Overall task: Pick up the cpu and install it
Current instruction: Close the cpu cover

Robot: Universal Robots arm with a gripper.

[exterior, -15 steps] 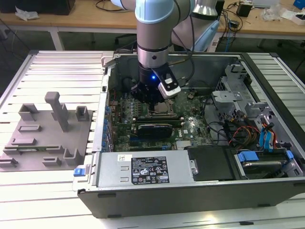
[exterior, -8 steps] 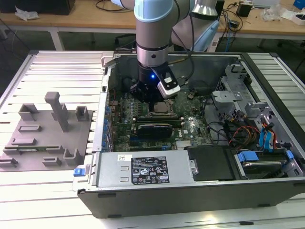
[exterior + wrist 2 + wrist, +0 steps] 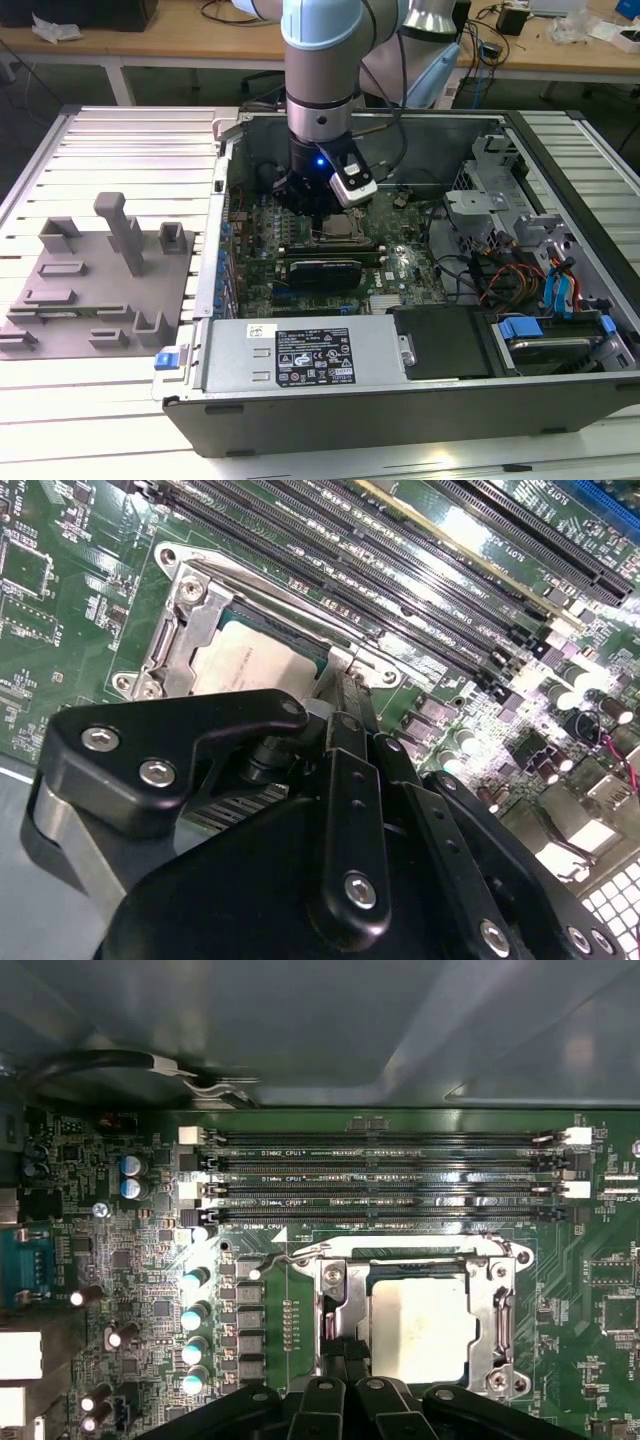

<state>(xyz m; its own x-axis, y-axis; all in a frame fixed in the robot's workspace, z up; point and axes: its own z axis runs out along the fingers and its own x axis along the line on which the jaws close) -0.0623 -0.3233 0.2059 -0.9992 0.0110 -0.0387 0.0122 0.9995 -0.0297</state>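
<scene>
The cpu [image 3: 420,1325] lies flat inside the metal-framed motherboard socket [image 3: 505,1305], silvery-white top up. Its top also shows in the second wrist view [image 3: 248,665], partly hidden behind a black bracket on the tool. My gripper [image 3: 346,1360] hangs low over the socket's edge, right beside the cpu, with its fingers [image 3: 345,685] drawn together and nothing seen between them. In the exterior view the gripper [image 3: 318,215] stands inside the open computer case, directly above the socket [image 3: 338,234].
Rows of memory slots [image 3: 380,1175] run beside the socket, with capacitors [image 3: 195,1315] on its other side. A grey moulded tray [image 3: 100,290] with posts sits to the exterior view's left of the case. The power supply [image 3: 305,355] and drive bays [image 3: 550,320] fill the case's near side.
</scene>
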